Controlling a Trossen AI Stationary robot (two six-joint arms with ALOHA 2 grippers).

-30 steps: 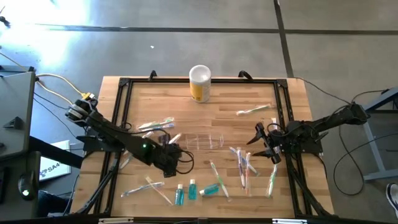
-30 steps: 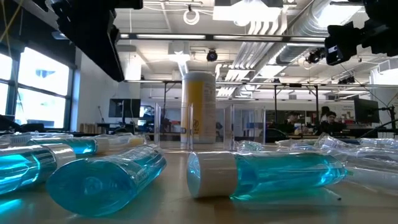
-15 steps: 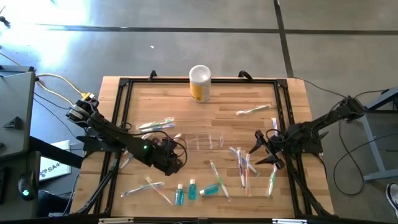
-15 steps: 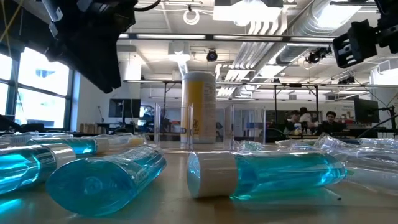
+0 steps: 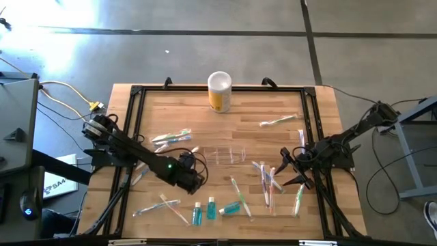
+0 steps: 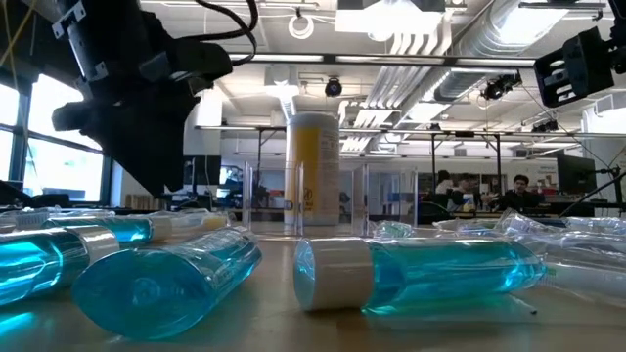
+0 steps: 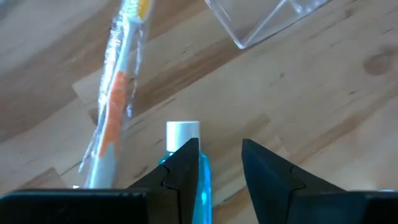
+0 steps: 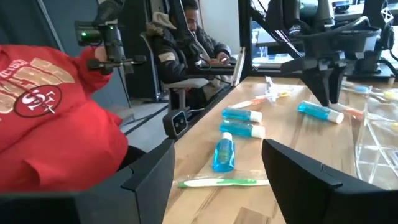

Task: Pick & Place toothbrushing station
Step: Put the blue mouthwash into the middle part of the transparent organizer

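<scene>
The clear plastic holder (image 5: 226,155) stands on its base at mid-table. Thin wrapped toothbrushes (image 5: 267,182) and teal tubes (image 5: 211,208) lie scattered on the wood. My left gripper (image 5: 191,181) hangs left of the holder, pointing down, slightly open. A teal tube with a white cap (image 7: 182,134) lies flat beneath it, half hidden behind one finger (image 7: 184,169), and also shows in the right wrist view (image 8: 319,111). I cannot tell whether that finger touches the tube. My right gripper (image 5: 285,171) is open and empty above the toothbrushes on the right.
A yellow canister with a white top (image 5: 219,91) stands at the far edge. A dark metal frame (image 5: 134,123) rims the table. More toothbrushes lie at the left (image 5: 171,137), far right (image 5: 278,121) and near left (image 5: 164,203). A person in a red shirt (image 8: 50,124) is beside the table.
My left gripper has come down and a little toward the near edge, over the teal tube. My right gripper has shifted slightly toward the near edge. Nothing on the table has moved.
</scene>
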